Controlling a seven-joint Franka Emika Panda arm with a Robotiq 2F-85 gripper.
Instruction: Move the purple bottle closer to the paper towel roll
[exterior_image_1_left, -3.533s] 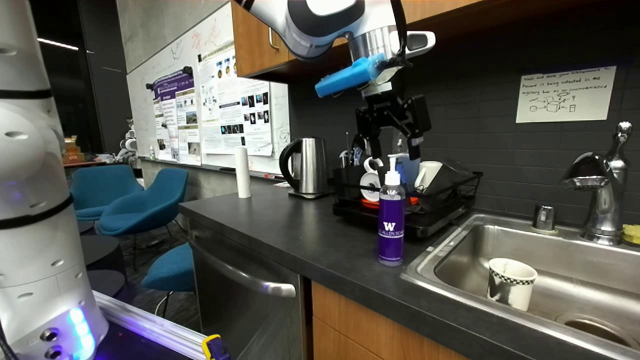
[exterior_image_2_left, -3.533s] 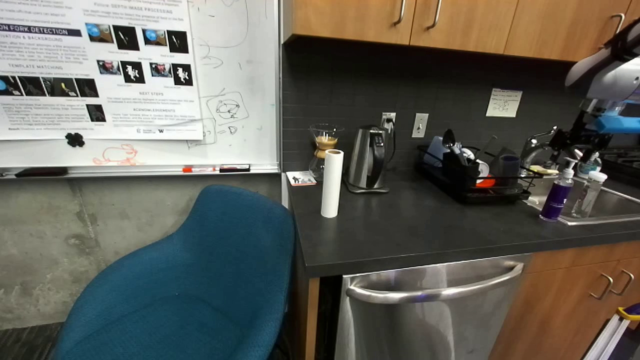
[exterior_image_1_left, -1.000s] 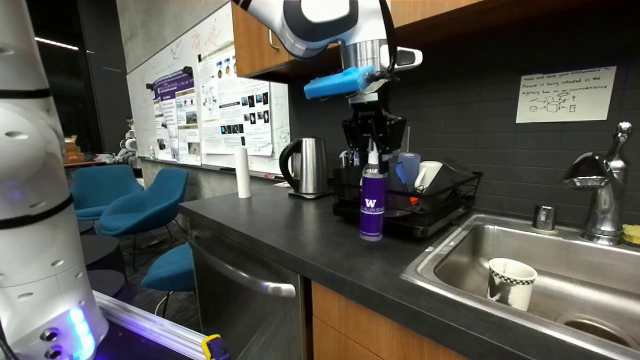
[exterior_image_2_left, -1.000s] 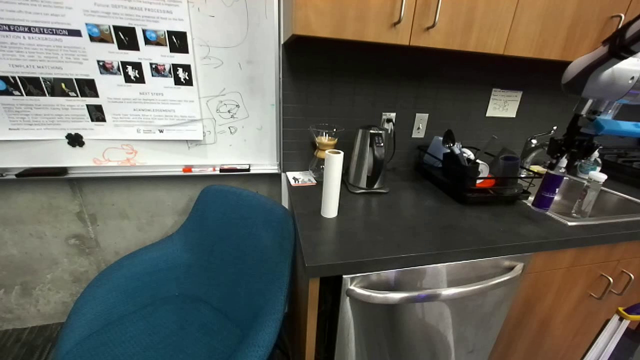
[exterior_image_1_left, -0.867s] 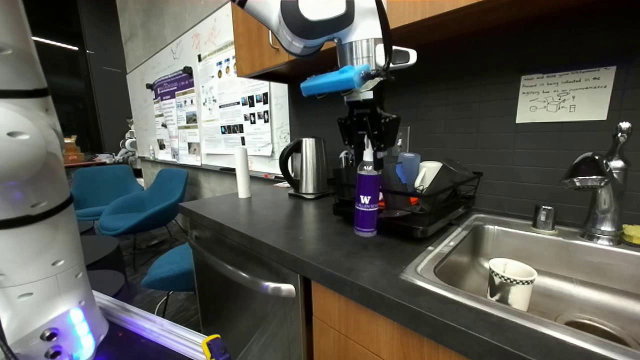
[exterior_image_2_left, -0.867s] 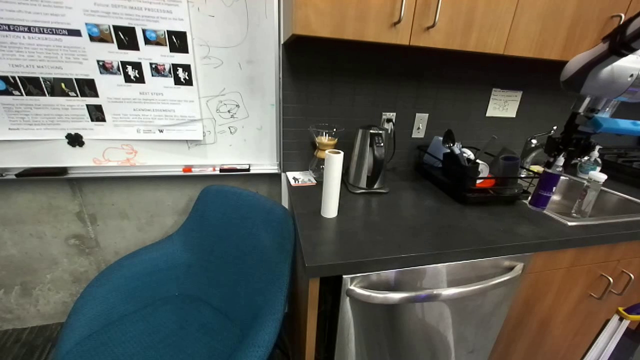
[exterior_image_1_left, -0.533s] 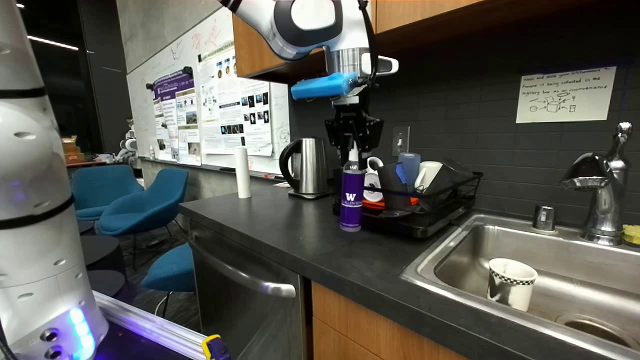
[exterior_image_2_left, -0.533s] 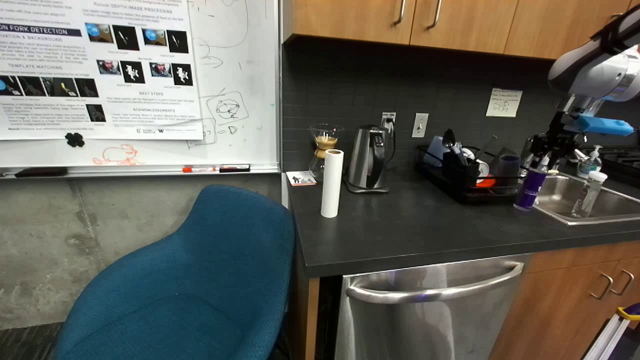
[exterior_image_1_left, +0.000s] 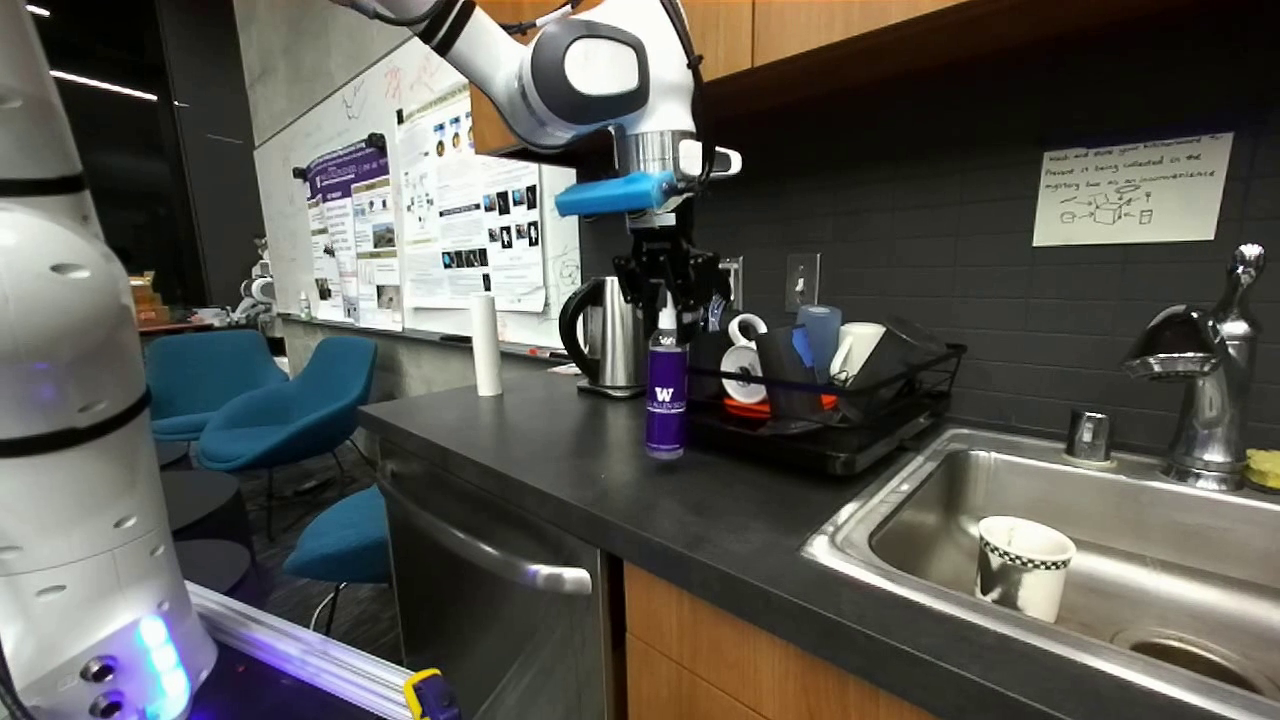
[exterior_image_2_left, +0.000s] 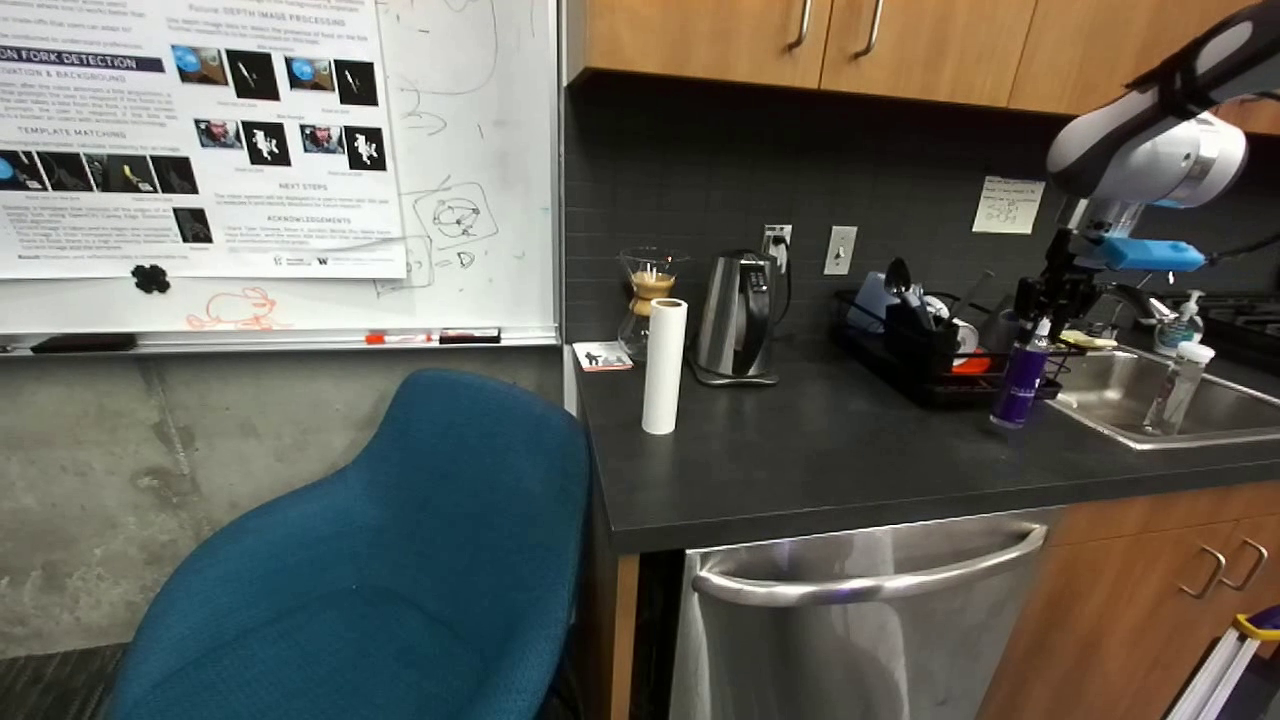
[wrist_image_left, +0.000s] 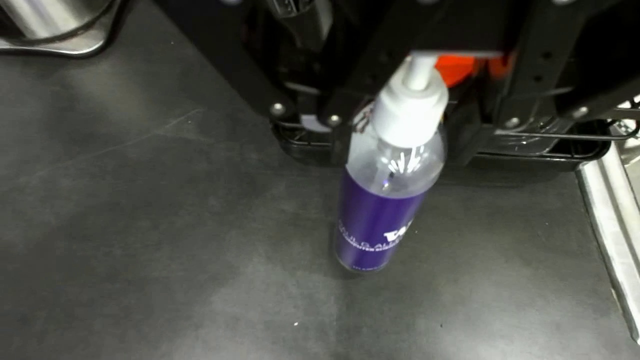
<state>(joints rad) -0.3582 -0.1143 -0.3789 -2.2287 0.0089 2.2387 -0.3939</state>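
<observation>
Purple bottle (exterior_image_1_left: 666, 400), arm (exterior_image_1_left: 598, 85) bent above, fingers (wrist_image_left: 466, 134) gripping it

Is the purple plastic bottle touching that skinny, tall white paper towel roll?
No, in an exterior view a stretch of dark countertop lies between the purple bottle and the white roll.

I get a soft, slightly blurred wrist view: pale glare on the countertop (wrist_image_left: 240, 300), bright streaks on the purple bottle (wrist_image_left: 387, 185). In an exterior view, the backsplash (exterior_image_1_left: 920, 215) darkens beneath the cabinets (exterior_image_1_left: 825, 28).
</observation>
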